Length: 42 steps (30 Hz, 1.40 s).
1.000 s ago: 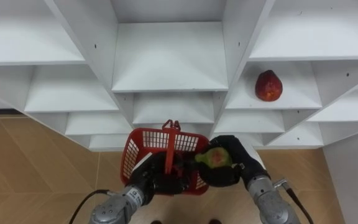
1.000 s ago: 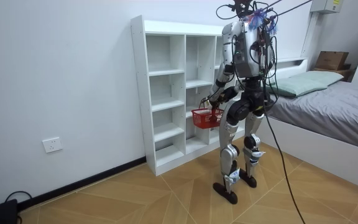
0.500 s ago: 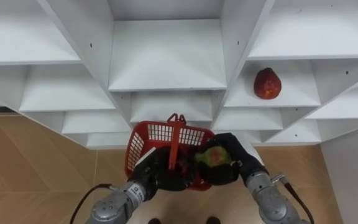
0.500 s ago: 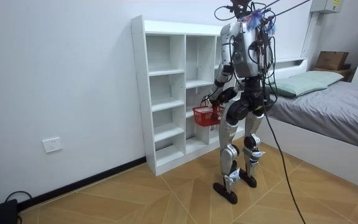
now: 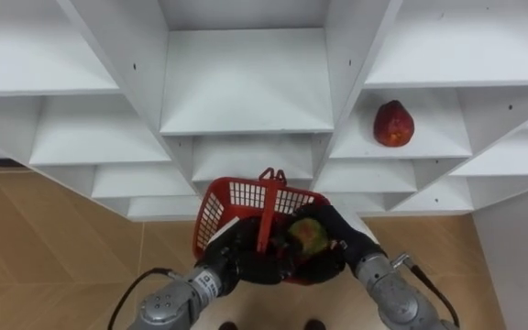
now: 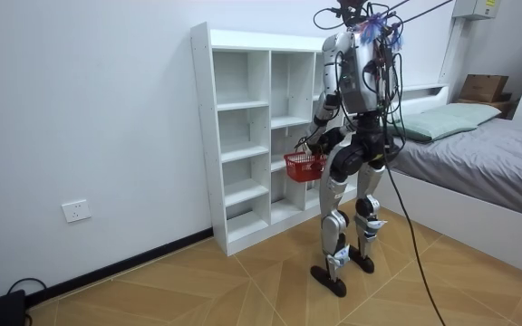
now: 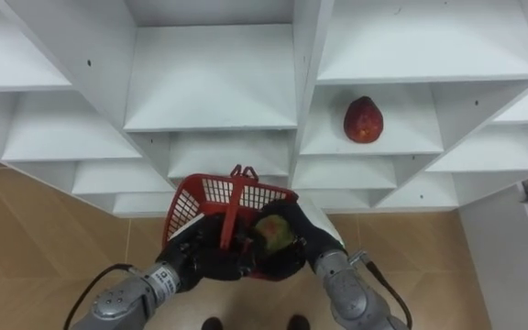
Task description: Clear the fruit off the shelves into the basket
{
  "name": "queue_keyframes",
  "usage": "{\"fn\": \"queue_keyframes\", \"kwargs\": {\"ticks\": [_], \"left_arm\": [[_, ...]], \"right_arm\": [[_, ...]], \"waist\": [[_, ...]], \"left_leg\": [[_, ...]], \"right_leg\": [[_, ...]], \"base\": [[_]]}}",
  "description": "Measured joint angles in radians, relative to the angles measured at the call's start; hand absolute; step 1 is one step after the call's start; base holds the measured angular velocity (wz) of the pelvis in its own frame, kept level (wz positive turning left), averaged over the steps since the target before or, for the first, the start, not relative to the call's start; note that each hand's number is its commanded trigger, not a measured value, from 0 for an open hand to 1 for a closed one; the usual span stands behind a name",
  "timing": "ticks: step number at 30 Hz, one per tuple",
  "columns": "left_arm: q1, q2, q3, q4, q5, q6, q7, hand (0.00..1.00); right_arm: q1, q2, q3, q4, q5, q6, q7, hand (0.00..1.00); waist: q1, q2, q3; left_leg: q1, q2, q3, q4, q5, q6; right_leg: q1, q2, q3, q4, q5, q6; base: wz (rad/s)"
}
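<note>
Black fingers of your right hand (image 5: 342, 246) curl round a green fruit with a red blush (image 5: 306, 235), holding it at the near right corner of the red basket (image 5: 246, 195). Whether the fruit touches the bottom you cannot tell. Your left hand (image 5: 235, 261) is closed about the foot of the basket's upright handle (image 5: 267, 203), carrying it before the white shelf unit (image 5: 246, 82). A red fruit (image 5: 393, 124) sits on a shelf in the right column, well apart from the basket. In the room view you stand facing the shelves on a wood floor (image 6: 198, 281), with a bed (image 6: 488, 172) on the room view's right.
</note>
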Motion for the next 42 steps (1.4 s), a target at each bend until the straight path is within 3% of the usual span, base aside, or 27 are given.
{"fn": "queue_keyframes", "kwargs": {"ticks": [4,13,25,32,42], "left_arm": [[-0.016,-0.001,-0.008,0.000,0.000,0.000,-0.010,1.00],[-0.023,-0.001,-0.041,-0.015,0.000,0.002,-0.024,1.00],[-0.025,0.001,-0.035,-0.023,0.002,0.002,-0.029,1.00],[0.004,0.035,-0.031,-0.022,0.006,-0.007,0.038,1.00],[0.041,0.045,0.012,0.036,0.125,-0.005,0.095,1.00]], "right_arm": [[0.000,0.003,0.015,0.000,0.001,0.000,0.024,0.00],[-0.008,0.001,0.036,0.016,0.004,-0.001,0.029,0.00],[-0.008,-0.002,0.032,0.016,0.010,-0.002,0.016,0.00],[-0.004,0.002,0.029,0.015,0.010,-0.004,-0.022,0.00],[0.007,0.004,0.010,0.000,0.029,-0.002,-0.022,0.00]], "waist": [[0.004,0.001,0.0000],[0.002,0.026,-0.0002],[0.000,0.025,0.0001],[-0.003,0.023,0.0006],[-0.005,0.019,0.0004]], "left_leg": [[0.001,0.000,0.000,0.000,0.000,0.000],[0.001,0.000,0.001,-0.001,0.000,0.000],[0.000,0.001,0.008,0.000,0.000,0.000],[0.008,0.001,0.009,0.000,0.000,0.000],[0.019,0.000,0.010,-0.004,0.000,0.000]], "right_leg": [[0.000,0.001,0.010,0.002,0.001,0.000],[-0.001,0.002,0.010,0.002,0.003,0.001],[-0.005,0.002,0.010,0.003,0.003,0.001],[0.001,0.002,0.010,0.005,0.003,0.001],[0.009,0.003,0.013,0.001,0.004,0.001]], "base": [[0.00],[0.00],[-0.01],[0.00],[-0.01]]}}
